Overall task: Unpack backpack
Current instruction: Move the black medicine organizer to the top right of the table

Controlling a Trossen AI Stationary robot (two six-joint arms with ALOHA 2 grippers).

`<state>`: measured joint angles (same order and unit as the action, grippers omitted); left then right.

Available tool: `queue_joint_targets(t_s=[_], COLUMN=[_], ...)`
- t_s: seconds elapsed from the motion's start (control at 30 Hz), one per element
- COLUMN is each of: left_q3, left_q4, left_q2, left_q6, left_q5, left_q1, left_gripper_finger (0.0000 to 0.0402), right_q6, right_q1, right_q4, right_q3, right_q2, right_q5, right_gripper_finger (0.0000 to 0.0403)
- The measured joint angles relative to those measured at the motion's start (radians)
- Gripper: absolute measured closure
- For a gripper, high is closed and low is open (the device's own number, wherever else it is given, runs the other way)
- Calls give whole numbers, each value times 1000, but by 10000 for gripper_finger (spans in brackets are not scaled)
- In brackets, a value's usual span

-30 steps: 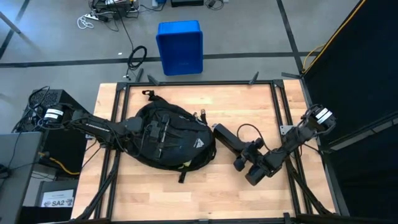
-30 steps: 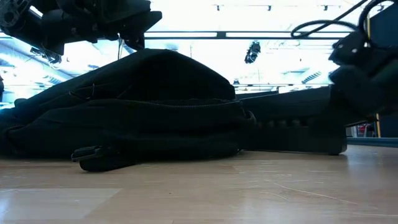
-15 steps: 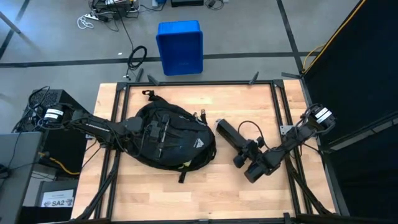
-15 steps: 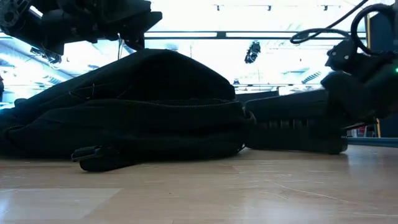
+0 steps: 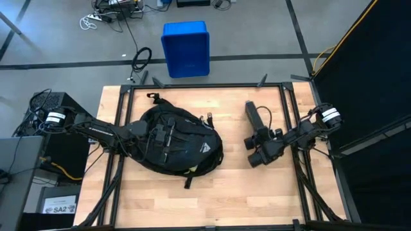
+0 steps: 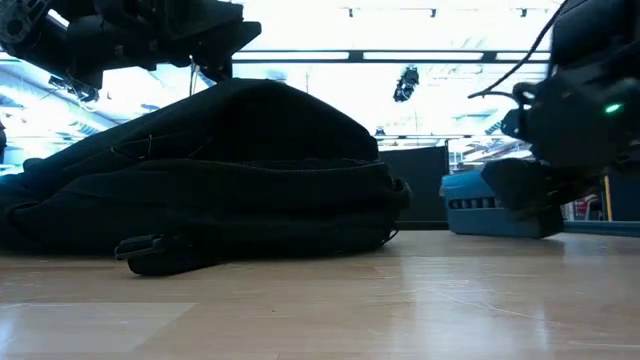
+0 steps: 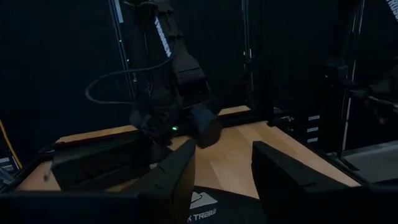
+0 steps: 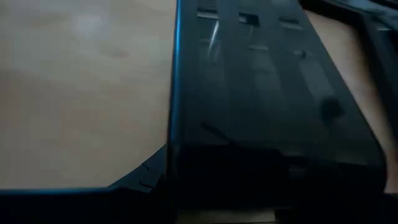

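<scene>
The black backpack (image 5: 180, 142) lies flat on the wooden table, left of centre; it also fills the left of the low view (image 6: 220, 170). My left gripper (image 7: 222, 168) stands level over the backpack's top, its fingers apart with bare table showing between them. My right gripper (image 5: 259, 137) is at the table's right, shut on a long dark case (image 5: 252, 115) with slots along its side (image 8: 261, 93). The case points toward the far edge, apart from the backpack. My left gripper hangs close over the backpack's top (image 6: 235, 85); I cannot tell whether it touches it. My right gripper holds the case at its near end (image 5: 255, 130), coming from the near side and slanting down, fingers along its length. The gripper's own body hides the fingers. Whether the case is clear of the table I cannot tell.
A blue plastic bin (image 5: 185, 48) stands on the floor beyond the far edge. Black frame rails (image 5: 205, 85) run along the table's edges. Bare wood (image 5: 212, 199) lies along the near edge. A dark curtain (image 5: 366, 77) closes off the right.
My right gripper has swung toward the table's far right and turned, taking the case with it. The case, whose far end lay against the backpack and pointed at it, has turned about and now points toward the far edge, well apart from the backpack.
</scene>
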<state>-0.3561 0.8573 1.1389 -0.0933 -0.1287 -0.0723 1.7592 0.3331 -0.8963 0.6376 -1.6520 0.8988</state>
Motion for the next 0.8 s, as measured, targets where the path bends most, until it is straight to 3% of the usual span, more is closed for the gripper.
queue_joint_targets(t_s=[0.27,0.5,0.8], left_q3=[0,0,0], left_q4=[-14,-17,-15], left_q2=[0,0,0], left_q6=[0,1,1], left_q5=[0,3,4], left_q1=[0,0,0], left_gripper_finger=[275,275,275], right_q6=[-62,-67,-91], right_q1=[-124,-128,-127], right_q4=[-2,79,223], right_q3=[-18,-76,-183], right_q2=[5,51,203], right_q5=[-26,-20,-12], right_gripper_finger=[252,252,252])
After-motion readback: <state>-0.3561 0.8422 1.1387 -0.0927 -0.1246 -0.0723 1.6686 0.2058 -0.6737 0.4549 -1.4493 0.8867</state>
